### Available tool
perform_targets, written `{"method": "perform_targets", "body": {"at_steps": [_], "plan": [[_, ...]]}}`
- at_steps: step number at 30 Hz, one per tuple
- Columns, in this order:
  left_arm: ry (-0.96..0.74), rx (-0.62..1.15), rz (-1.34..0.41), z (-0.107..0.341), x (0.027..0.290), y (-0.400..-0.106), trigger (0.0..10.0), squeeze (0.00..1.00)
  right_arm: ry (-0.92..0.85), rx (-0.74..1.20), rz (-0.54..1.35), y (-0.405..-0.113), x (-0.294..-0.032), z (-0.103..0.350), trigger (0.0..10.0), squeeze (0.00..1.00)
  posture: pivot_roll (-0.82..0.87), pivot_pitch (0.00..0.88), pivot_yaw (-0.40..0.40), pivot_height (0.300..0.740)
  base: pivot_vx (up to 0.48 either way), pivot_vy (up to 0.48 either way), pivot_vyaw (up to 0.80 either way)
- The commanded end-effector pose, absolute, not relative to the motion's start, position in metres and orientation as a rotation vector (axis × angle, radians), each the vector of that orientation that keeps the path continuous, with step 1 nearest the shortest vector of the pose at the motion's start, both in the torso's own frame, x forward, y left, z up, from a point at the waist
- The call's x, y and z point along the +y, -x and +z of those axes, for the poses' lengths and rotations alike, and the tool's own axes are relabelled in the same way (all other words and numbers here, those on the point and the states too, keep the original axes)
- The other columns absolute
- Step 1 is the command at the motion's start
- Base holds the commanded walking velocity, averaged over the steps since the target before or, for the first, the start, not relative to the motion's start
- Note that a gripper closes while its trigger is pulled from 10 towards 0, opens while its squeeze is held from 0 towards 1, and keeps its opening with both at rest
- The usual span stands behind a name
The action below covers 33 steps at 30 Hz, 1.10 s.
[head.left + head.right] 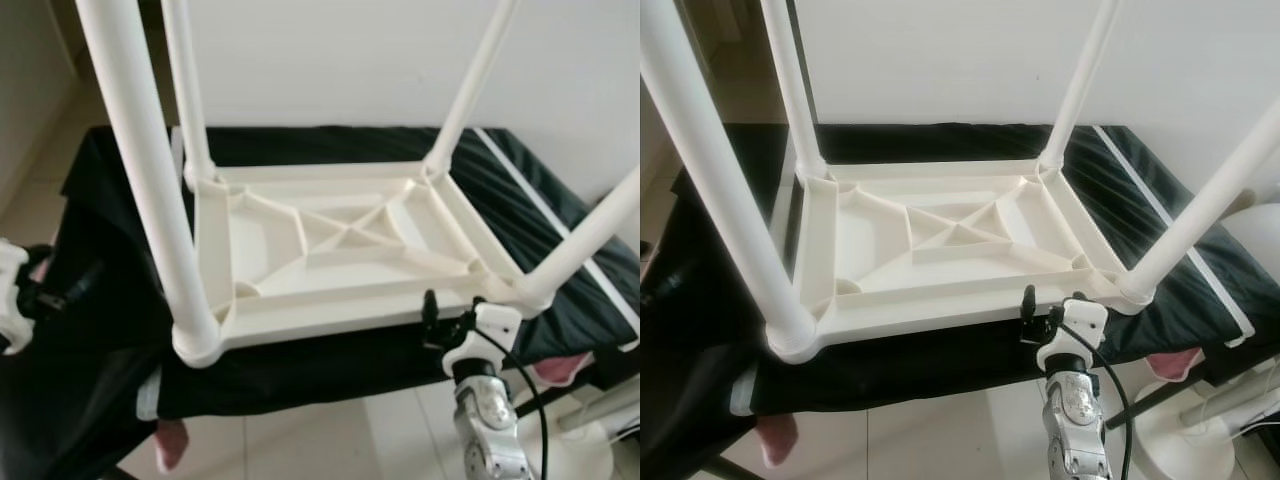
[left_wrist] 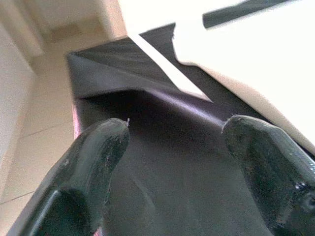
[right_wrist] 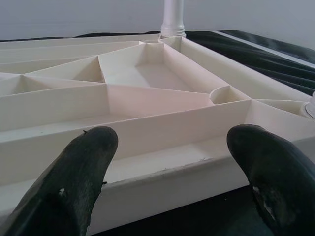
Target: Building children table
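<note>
While no brand, label or writing is legible, the white plastic table top [image 1: 340, 250] lies upside down on a black-covered surface [image 1: 520, 180], ribbed underside up, with four white legs [image 1: 140, 170] standing from its corners. Its near edge lies on the black cover. Right gripper [image 3: 172, 162] sits just before that near edge by the near right corner, fingers [image 3: 83, 167] spread wide, holding nothing. Left gripper [image 2: 172, 162] hangs over the black cover left of the table top, fingers apart and empty.
</note>
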<state>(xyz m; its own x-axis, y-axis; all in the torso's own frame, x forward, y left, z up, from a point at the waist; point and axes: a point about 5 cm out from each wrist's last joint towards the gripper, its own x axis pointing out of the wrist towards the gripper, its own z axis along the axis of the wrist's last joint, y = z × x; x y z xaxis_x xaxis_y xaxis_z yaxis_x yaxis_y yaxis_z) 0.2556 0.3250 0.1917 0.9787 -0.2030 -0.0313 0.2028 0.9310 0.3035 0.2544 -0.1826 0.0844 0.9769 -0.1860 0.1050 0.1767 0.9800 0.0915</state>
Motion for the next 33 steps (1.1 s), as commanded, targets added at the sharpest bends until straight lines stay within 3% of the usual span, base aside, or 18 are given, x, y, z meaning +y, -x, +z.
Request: {"method": "perform_targets", "body": {"at_steps": [1, 5, 9, 20, 31, 33], "plan": [[-0.266, -0.056, -0.193, 0.195, 0.319, -0.266, 10.0, 0.0, -0.069, -0.064, -0.239, -0.246, -0.19, 0.075, 10.0, 0.0, 0.08, 0.074, -0.087, 0.74, 0.0, 0.0, 0.0], [-0.224, -0.088, -0.212, 0.197, 0.312, -0.274, 10.0, 0.0, -0.061, -0.069, -0.261, -0.242, -0.191, 0.076, 10.0, 0.0, 0.07, 0.072, -0.083, 0.74, 0.0, 0.0, 0.0], [-0.015, -0.154, -0.357, 0.193, 0.276, -0.297, 10.0, 0.0, -0.064, -0.073, -0.315, -0.225, -0.193, 0.075, 10.0, 0.0, 0.04, 0.069, -0.064, 0.74, 0.0, 0.0, 0.0], [0.059, -0.175, -0.448, 0.187, 0.24, -0.317, 10.0, 0.0, -0.019, -0.02, -0.354, -0.207, -0.208, 0.067, 10.0, 0.0, 0.02, 0.056, -0.059, 0.74, 0.0, 0.0, 0.0], [0.039, -0.105, -0.606, 0.169, 0.21, -0.302, 10.0, 0.0, -0.051, 0.004, -0.345, -0.228, -0.209, 0.068, 10.0, 0.0, 0.03, 0.066, -0.063, 0.74, 0.0, 0.0, 0.0], [0.047, -0.069, -0.646, 0.16, 0.202, -0.292, 10.0, 0.0, -0.069, 0.002, -0.326, -0.243, -0.208, 0.073, 10.0, 0.0, 0.05, 0.071, -0.072, 0.74, 0.0, 0.0, 0.0]]}}
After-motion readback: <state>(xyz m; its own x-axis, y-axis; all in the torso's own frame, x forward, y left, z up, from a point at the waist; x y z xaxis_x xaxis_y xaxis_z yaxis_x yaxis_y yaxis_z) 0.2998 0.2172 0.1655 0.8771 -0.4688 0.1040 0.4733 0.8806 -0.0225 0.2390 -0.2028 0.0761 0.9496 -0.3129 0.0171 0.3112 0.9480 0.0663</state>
